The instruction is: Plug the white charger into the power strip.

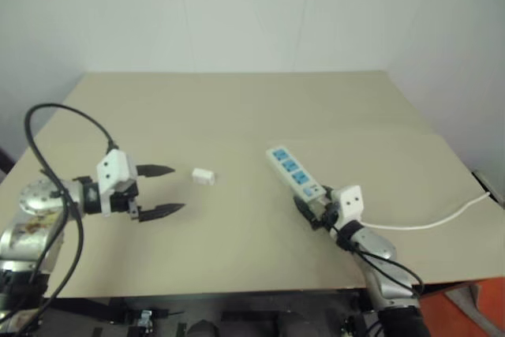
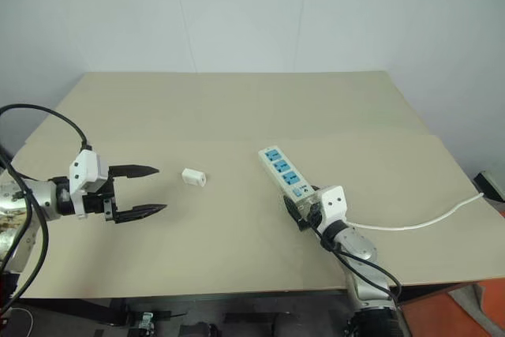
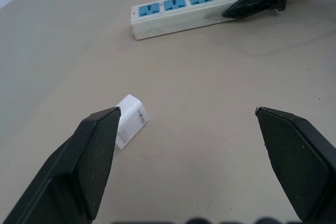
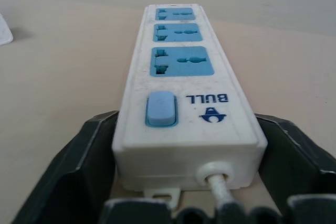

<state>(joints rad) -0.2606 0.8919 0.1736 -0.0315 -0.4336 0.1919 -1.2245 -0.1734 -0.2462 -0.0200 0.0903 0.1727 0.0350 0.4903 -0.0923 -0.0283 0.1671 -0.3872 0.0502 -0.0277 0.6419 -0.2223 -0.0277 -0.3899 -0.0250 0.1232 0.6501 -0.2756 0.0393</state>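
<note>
The left gripper (image 1: 164, 190) hangs over the table (image 1: 237, 108) with its jaws spread wide, holding nothing; the charger (image 1: 203, 175) lies just beyond its fingertips. The right gripper (image 2: 297, 212) has its fingers (image 4: 79, 166) on either side of the strip (image 4: 181, 98) at the switch and cord end, pressed against its sides. The strip lies flat, well apart from the charger.

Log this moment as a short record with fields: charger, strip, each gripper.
charger: small white boxy plastic charger lies loose on the tan table, unplugged
strip: long white power strip with three blue sockets, all vacant
left gripper: open, facing the charger, apart from it
right gripper: fingers flank the strip's cord end; grip not confirmed
</note>
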